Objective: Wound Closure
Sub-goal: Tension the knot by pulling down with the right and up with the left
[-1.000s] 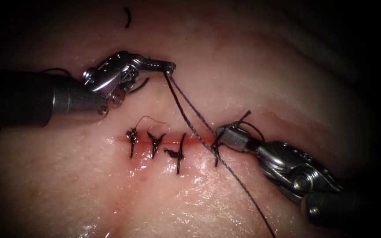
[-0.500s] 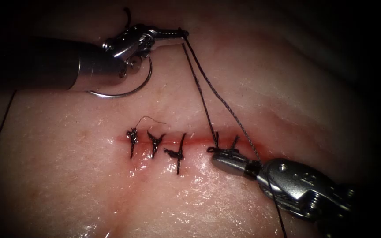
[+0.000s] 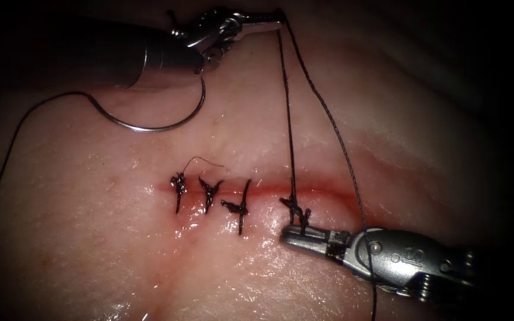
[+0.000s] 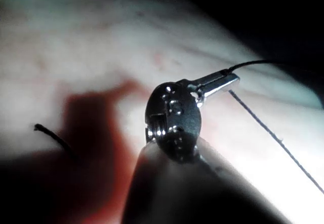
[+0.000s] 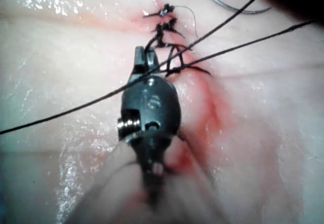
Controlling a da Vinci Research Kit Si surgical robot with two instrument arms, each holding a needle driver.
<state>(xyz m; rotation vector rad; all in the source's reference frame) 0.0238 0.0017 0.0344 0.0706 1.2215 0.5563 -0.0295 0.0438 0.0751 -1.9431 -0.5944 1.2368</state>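
1. your right tool (image 3: 295,236) lies nearest, just below the cut (image 3: 322,193) in the endoscope view, jaws clenched on the short end of the thread (image 3: 288,128) beside the new knot (image 3: 295,207). if that grip slips while the strand is taut, the throw can loosen.
2. the knot sits on the cut to the right of three finished stitches (image 3: 209,195). an uneven pull from the two ends could tip it off the line or cut into the tissue (image 3: 120,249), which looks soft and wet with red fluid (image 3: 257,191).
3. two strands run up from the knot and from past your right tool's wrist; the longer one crosses that wrist, so it could snag on the joint.
4. the needle (image 3: 150,122) lies free on the tissue, above and left of the cut, not in the tissue and held by neither tool. thread trailing from it may drag it.
5. farthest, your left tool (image 3: 269,21) grips the thread at its tip, jaws closed. too hard a pull there may fray or snap the strand.
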